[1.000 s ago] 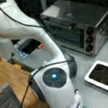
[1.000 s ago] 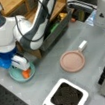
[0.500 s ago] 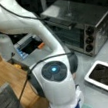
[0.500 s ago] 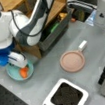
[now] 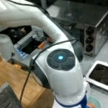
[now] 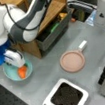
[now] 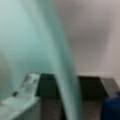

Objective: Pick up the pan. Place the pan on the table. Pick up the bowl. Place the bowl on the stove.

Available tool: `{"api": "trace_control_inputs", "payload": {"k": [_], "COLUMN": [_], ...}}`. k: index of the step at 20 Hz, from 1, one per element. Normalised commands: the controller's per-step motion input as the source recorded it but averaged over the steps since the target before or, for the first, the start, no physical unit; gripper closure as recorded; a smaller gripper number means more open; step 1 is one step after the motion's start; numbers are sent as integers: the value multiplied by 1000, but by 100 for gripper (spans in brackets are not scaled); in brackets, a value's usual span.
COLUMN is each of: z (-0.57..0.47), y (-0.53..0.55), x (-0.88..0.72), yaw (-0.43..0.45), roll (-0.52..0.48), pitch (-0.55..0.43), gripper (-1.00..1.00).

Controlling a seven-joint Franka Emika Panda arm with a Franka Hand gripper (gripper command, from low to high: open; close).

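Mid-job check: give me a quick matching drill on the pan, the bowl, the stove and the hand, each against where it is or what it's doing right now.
Things:
1. pan
2. bowl
3. stove
4. hand

States:
A. nothing on its black centre
B. gripping the teal dish's rim
C. flat on the grey table, white handle toward a front view's top right
D. at a front view's left, under the arm, with the hand gripping its rim

Pairs: 1-C, 2-D, 3-A, 4-B
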Motion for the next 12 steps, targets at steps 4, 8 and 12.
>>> {"api": "trace_control_inputs", "payload": {"k": [4, 8, 12], "z": [279, 219, 110], "y": [519, 610, 315], "x": [267, 219, 132], "yaw": [-255, -259, -211], "roll": [235, 145, 51], "pitch": [129, 128, 104], "gripper": [100, 100, 100]}}
